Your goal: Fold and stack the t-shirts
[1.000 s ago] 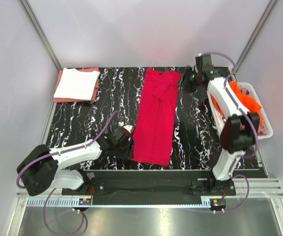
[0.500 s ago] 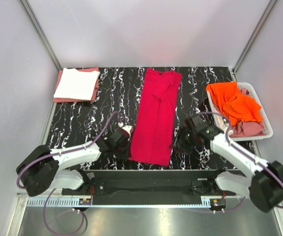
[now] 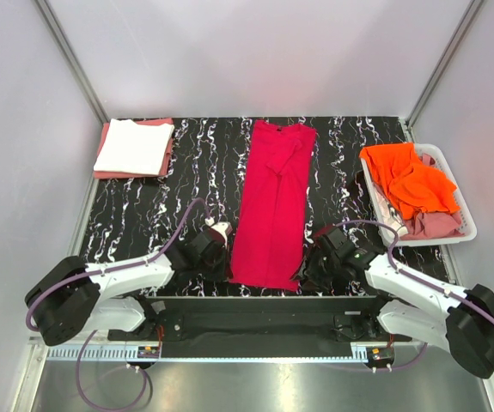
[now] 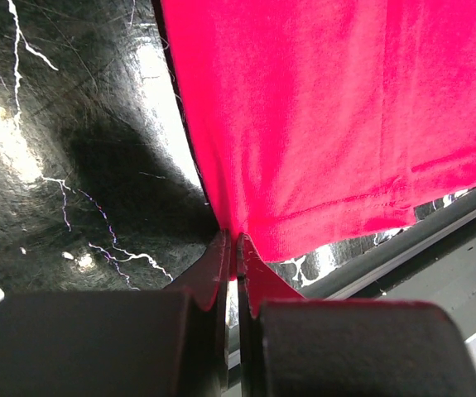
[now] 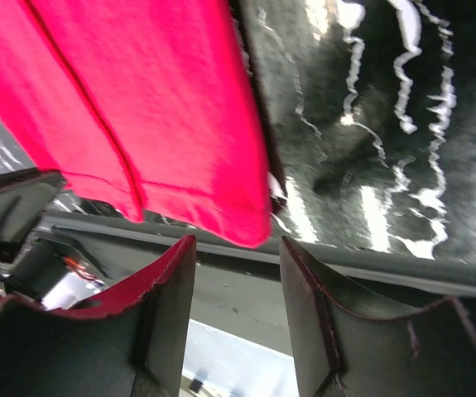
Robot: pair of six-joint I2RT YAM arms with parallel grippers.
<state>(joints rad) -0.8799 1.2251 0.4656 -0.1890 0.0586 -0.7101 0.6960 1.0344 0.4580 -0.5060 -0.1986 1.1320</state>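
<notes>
Down the middle of the tabletop (image 3: 195,163), black with white veining, the crimson t-shirt (image 3: 274,202) lies flat as one long narrow strip, collar end at the far edge and hem just short of the near edge. Sleeves are folded inward, with a lengthwise crease visible. The left jaws sit at the strip's near-left corner. In the left wrist view they are closed tight, the fingertips (image 4: 221,256) meet with almost no gap, and the crimson cloth (image 4: 329,107) is pinched between them right at the hem corner. The right jaws sit at the near-right corner, low over the tabletop. In the right wrist view they stand about half open, and the shirt's corner (image 5: 138,91) hangs just beyond the two fingers (image 5: 167,289), in line with the gap but not between them, so nothing is gripped. Whether the cloth touches either finger I cannot tell. At the far-left corner of the tabletop a folded white t-shirt (image 3: 133,146) lies squarely on a folded salmon-pink t-shirt (image 3: 168,154), whose edges show along the right and near sides. At the right edge sits a white perforated basket (image 3: 466,210) holding a crumpled bright orange t-shirt (image 3: 410,180) on top of a pink garment (image 3: 431,225).
</notes>
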